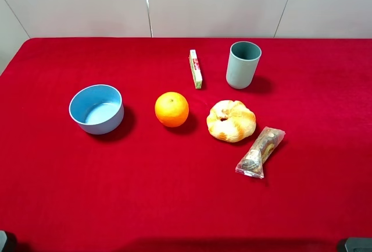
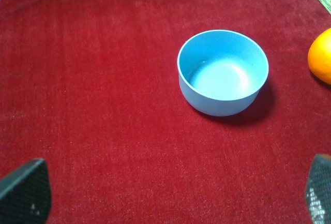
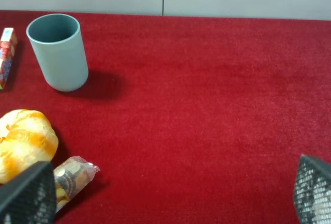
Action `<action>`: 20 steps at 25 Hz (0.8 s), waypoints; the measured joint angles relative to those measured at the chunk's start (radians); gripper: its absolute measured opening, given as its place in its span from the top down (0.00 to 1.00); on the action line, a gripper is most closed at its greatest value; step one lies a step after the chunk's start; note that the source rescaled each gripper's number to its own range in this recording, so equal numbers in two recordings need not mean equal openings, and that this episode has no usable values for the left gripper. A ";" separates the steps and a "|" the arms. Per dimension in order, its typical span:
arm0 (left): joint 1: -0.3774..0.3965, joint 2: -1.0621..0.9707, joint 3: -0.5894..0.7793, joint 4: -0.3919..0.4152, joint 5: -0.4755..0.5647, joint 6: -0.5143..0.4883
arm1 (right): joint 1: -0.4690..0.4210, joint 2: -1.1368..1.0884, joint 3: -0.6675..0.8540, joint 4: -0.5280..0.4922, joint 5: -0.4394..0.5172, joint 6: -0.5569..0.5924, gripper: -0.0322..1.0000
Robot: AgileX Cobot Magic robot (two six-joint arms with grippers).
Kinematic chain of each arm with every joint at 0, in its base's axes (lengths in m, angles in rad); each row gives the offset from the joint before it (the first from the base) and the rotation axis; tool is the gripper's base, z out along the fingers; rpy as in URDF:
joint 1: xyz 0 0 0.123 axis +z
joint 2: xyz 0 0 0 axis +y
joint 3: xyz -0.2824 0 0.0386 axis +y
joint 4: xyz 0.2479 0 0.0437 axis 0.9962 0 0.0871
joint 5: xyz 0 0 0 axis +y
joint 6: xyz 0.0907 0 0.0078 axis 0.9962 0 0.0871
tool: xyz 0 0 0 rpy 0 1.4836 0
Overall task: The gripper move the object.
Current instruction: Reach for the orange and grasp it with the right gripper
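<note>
Plainly, no grip on anything yet; find the orange resting near the middle of the counter, a little toward the left edge, with the blue bowl near it on the left-edge side and the knotted bun near it on the right-edge side, touching neither; shows also as a sliver in the left wrist view, past the bowl. Judge it fairly light for its bulk, firm with a little give, dimpled enough for purchase yet round enough to roll out of a careless pinch; take hold across the widest girth, closing in from above on opposite sides, and squeeze gently so as not to bruise the skin. Note the left gripper spread wide and empty over bare cloth, with the bowl ahead of it; note the right gripper likewise splayed and holding nothing, with the bun and a wrapped snack packet close by one fingertip. Underneath, see a red napped cloth covering the whole counter, soft and probably apt to damp any rolling; toward the far edge, spot a grey-green cup standing upright and a slim box lying near it; beyond the far edge, only pale wall panels.
</note>
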 joint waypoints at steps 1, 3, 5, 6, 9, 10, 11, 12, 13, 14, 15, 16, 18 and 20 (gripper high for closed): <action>0.000 0.000 0.000 0.000 0.000 0.000 | 0.000 0.000 0.000 0.001 -0.002 0.000 0.00; 0.000 0.000 0.000 0.000 0.000 0.000 | 0.000 0.000 -0.003 0.008 -0.007 0.000 0.00; 0.000 0.000 0.000 0.000 0.000 0.000 | 0.000 0.006 -0.018 0.024 -0.031 0.000 0.00; 0.000 0.000 0.000 0.000 0.000 0.000 | 0.000 0.023 -0.029 0.024 -0.047 0.000 0.00; 0.000 0.000 0.000 0.000 0.000 0.000 | 0.000 0.119 -0.073 0.042 -0.087 -0.001 0.00; 0.000 0.000 0.000 0.000 0.000 0.000 | 0.000 0.163 -0.091 0.049 -0.094 -0.009 0.00; 0.000 0.000 0.000 0.000 0.000 0.000 | 0.000 0.210 -0.109 0.054 -0.101 -0.022 0.00; 0.000 0.000 0.000 0.000 0.000 0.000 | 0.000 0.250 -0.128 0.060 -0.107 -0.035 0.00; 0.000 0.000 0.000 0.000 0.000 0.000 | 0.000 0.299 -0.144 0.066 -0.114 -0.057 0.00; 0.000 0.000 0.000 0.000 0.000 0.000 | 0.000 0.348 -0.164 0.077 -0.121 -0.082 0.00; 0.000 0.000 0.000 0.000 0.000 0.000 | 0.000 0.389 -0.183 0.094 -0.130 -0.107 0.00; 0.000 0.000 0.000 0.000 0.000 0.000 | 0.000 0.438 -0.204 0.115 -0.134 -0.141 0.00; 0.000 0.000 0.000 0.000 0.000 0.000 | 0.000 0.534 -0.242 0.158 -0.136 -0.213 0.00; 0.000 0.000 0.000 0.000 0.000 0.000 | 0.000 0.622 -0.279 0.205 -0.136 -0.291 0.00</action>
